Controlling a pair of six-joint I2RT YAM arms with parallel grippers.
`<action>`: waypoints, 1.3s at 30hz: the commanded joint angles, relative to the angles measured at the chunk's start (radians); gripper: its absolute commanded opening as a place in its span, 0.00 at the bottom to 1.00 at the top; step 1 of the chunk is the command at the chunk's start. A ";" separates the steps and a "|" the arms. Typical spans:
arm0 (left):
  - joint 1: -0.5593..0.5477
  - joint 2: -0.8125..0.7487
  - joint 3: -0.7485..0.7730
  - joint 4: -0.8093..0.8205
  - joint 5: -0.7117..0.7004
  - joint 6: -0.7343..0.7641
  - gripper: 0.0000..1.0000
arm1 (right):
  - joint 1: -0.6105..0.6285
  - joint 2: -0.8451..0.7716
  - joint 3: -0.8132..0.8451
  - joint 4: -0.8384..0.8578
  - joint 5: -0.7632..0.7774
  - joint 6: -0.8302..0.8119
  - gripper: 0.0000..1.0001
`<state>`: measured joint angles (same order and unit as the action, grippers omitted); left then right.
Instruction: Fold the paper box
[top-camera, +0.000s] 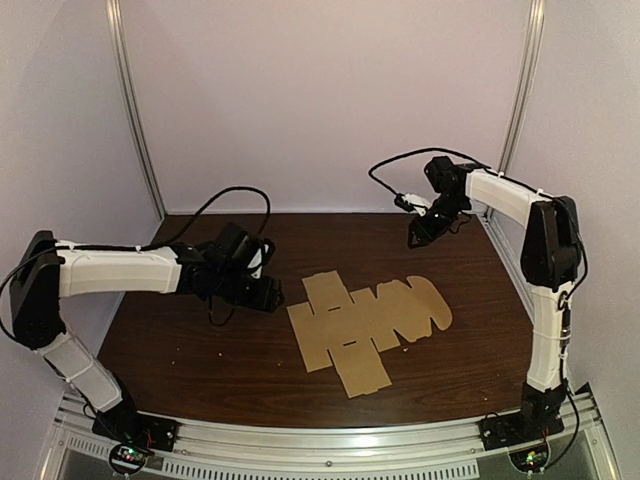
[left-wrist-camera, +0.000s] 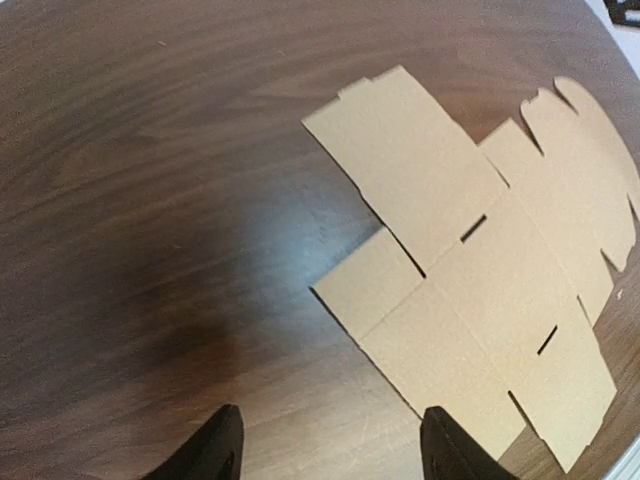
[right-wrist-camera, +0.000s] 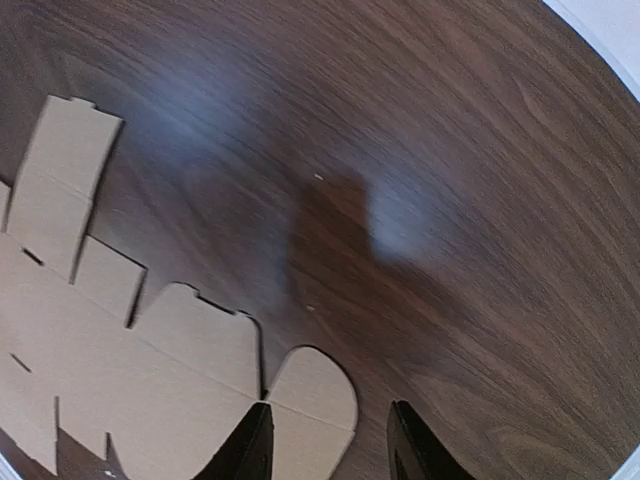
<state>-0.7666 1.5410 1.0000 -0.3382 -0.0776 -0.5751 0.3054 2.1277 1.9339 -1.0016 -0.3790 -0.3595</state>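
A flat, unfolded brown cardboard box blank (top-camera: 365, 322) lies on the dark wooden table (top-camera: 180, 345), with flaps and slots spread out. My left gripper (top-camera: 262, 285) hovers just left of the blank, open and holding nothing. In the left wrist view the blank (left-wrist-camera: 480, 260) fills the right side and the gripper (left-wrist-camera: 330, 450) stands over bare wood at its edge. My right gripper (top-camera: 420, 232) hangs high at the back right, above and beyond the blank's rounded flaps. The right wrist view has the blank (right-wrist-camera: 130, 360) at lower left, with the open gripper (right-wrist-camera: 330, 445) beside a rounded flap.
White enclosure walls with metal uprights (top-camera: 135, 120) ring the table. A black cable (top-camera: 225, 200) loops behind the left arm. Bare wood (right-wrist-camera: 480, 200) stretches to the right of the blank. An aluminium rail (top-camera: 320, 440) runs along the near edge.
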 joint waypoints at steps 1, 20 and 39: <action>-0.105 0.111 0.058 0.018 0.017 -0.016 0.61 | 0.003 0.058 -0.055 0.020 0.214 -0.112 0.39; -0.179 0.426 0.269 -0.031 0.214 0.084 0.40 | 0.106 -0.337 -0.767 0.044 0.226 -0.108 0.33; -0.117 0.467 0.579 -0.122 -0.065 0.301 0.55 | 0.125 -0.442 -0.547 -0.172 -0.149 -0.168 0.40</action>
<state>-0.8822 2.1105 1.5558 -0.4423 -0.1013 -0.2947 0.5186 1.6554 1.2747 -1.1763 -0.5419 -0.5049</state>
